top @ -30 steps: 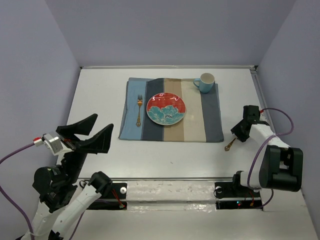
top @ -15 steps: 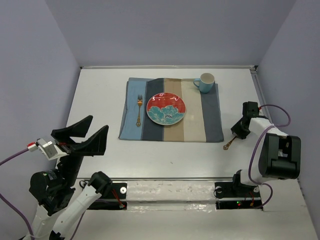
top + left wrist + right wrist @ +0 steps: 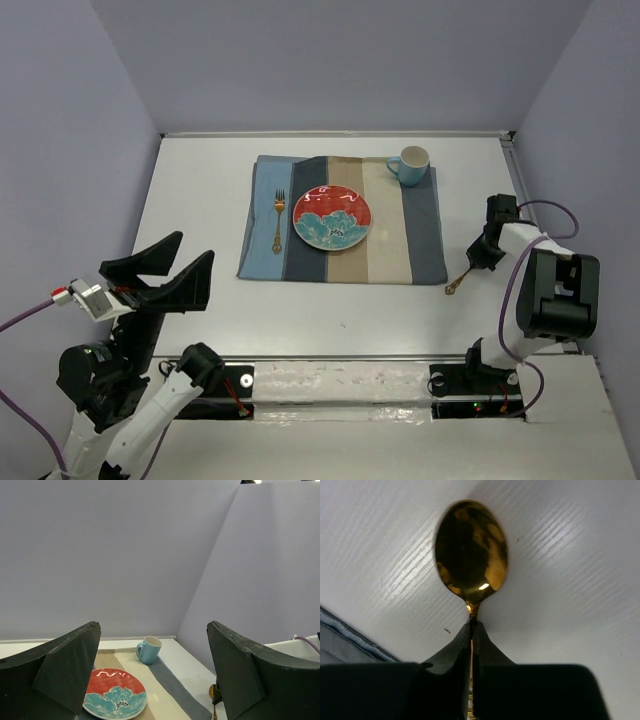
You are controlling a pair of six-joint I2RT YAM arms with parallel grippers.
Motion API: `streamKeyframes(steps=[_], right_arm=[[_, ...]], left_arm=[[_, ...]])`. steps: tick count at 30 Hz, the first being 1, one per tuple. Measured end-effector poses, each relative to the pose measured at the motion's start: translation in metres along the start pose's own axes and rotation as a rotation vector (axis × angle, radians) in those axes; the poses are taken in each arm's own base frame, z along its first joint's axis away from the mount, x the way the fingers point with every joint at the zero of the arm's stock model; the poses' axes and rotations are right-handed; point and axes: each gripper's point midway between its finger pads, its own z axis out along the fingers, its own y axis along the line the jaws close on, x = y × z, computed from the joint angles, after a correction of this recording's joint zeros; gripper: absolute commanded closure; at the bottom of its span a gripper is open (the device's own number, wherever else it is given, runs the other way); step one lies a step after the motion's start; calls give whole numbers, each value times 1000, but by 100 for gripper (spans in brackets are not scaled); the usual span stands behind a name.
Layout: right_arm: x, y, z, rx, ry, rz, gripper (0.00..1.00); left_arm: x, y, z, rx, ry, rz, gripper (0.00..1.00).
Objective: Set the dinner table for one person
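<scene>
On the white dinner table [image 3: 200,200] lies a striped placemat [image 3: 400,240] holding a red and teal plate [image 3: 332,219], a gold fork [image 3: 278,222] on its left and a blue mug [image 3: 410,165] at its far right corner. A gold spoon [image 3: 458,282] is just off the mat's near right corner. My right gripper [image 3: 484,255] is shut on its handle. In the right wrist view the fingers [image 3: 455,650] pinch the thin handle and the spoon bowl [image 3: 471,550] sticks out beyond them over the white tabletop. My left gripper [image 3: 160,270] hangs open and holds nothing at the near left.
Lilac walls enclose the table on the left, far and right sides. The right arm's cable [image 3: 545,215] loops close to the right wall. In the left wrist view the mug [image 3: 148,650] and plate [image 3: 112,700] show between the wide-apart fingers.
The right gripper's jaws have closed onto the spoon handle and it shifted slightly away from me. The left arm has drawn back a little toward the near left.
</scene>
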Motion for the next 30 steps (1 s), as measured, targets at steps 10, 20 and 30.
streamKeyframes(steps=[10, 20, 30], right_arm=[[-20, 3, -36, -45, -117, -70, 100], [-14, 174, -178, -485, -332, -434, 100], [40, 248, -115, -503, -141, -663, 100]], left_arm=[[-2, 2, -1, -13, -8, 0, 1], [2, 11, 4, -60, 0, 26, 1], [29, 24, 23, -122, 84, 67, 1]])
